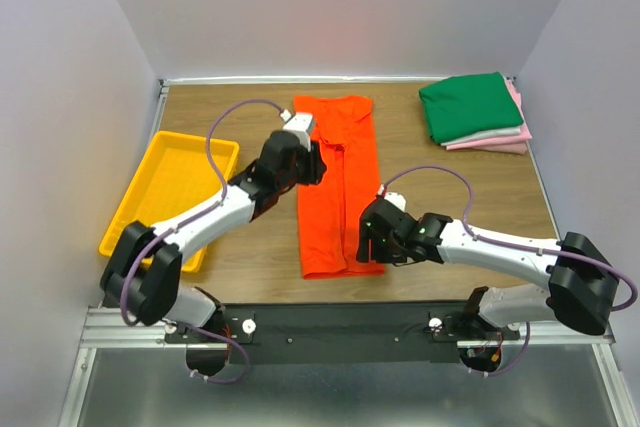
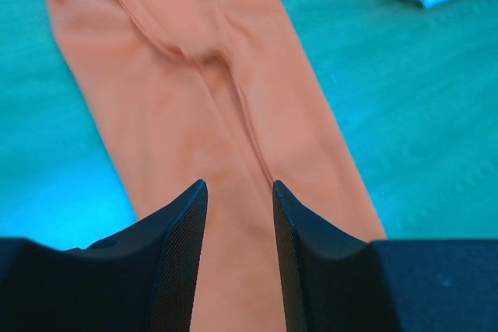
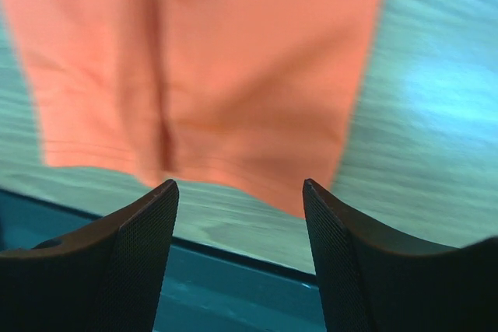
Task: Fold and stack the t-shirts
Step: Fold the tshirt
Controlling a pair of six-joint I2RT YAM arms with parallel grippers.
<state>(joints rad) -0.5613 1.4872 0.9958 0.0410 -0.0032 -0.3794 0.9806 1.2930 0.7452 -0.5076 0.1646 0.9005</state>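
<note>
the left gripper (image 2: 239, 186) hangs slightly parted over the orange shirt (image 1: 335, 209) (a long strip mid-table), holding nothing. the right gripper (image 3: 240, 184) gapes wider above its near hem, empty; folded shirts (image 1: 472, 112) sit stacked far right.

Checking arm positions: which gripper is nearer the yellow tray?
Left. The left gripper is over the orange t-shirt's left edge, right of the yellow tray; the right gripper is at the shirt's right edge.

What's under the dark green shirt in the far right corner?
Beneath the dark green shirt, edges of a whitish shirt and a pink shirt peek out along its near side. The rest of both is covered, so further layers cannot be ruled out.
</note>
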